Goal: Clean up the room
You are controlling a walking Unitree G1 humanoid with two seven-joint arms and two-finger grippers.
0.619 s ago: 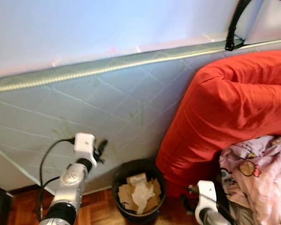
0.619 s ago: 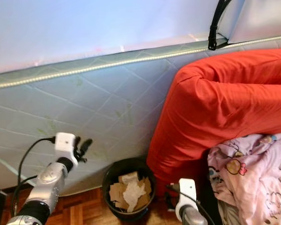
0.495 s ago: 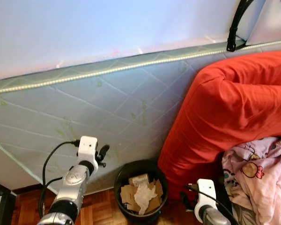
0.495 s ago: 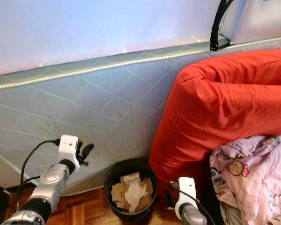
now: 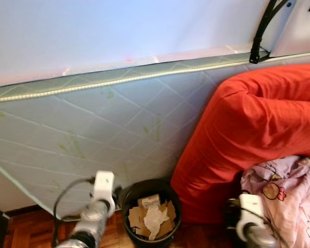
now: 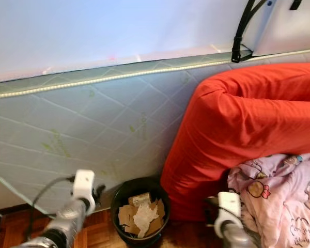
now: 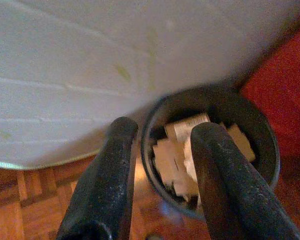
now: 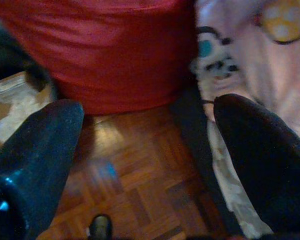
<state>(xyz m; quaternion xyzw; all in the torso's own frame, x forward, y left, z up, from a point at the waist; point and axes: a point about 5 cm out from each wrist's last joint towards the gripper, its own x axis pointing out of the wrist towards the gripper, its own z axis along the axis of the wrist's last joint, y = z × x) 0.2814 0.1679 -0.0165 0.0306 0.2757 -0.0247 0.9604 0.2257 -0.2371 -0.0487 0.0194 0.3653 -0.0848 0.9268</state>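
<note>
Bin: the black waste bin (image 5: 151, 212) stands on the parquet floor (image 8: 140, 165) against the leaning mattress (image 5: 93, 129), just beside the red bedding (image 5: 253, 129); it already holds torn cardboard and crumpled paper (image 5: 154, 217).
Left gripper: the left gripper (image 7: 157, 165) hovers well above the bin and to its left, its two black fingers apart with nothing between them — the bin's mouth shows through the gap.
Right gripper: the right gripper (image 8: 145, 145) hangs well above the floor between the red bedding and the pink patterned blanket (image 5: 284, 191), fingers spread wide and empty.
Step in hand: we judge that we are between items — both grippers are empty and nothing is being carried to the bin.
Doing it well: we should look for the next loose thing before we move the arms, keeping the left arm clear of the rim so as not to tip the bin.
Likely next target: the pink blanket drooping off the bed edge looks the most out of place; if we take it, a grasp on a thick fold rather than a thin hem will hold better.
Risk: soft cloth may slip or drag.
</note>
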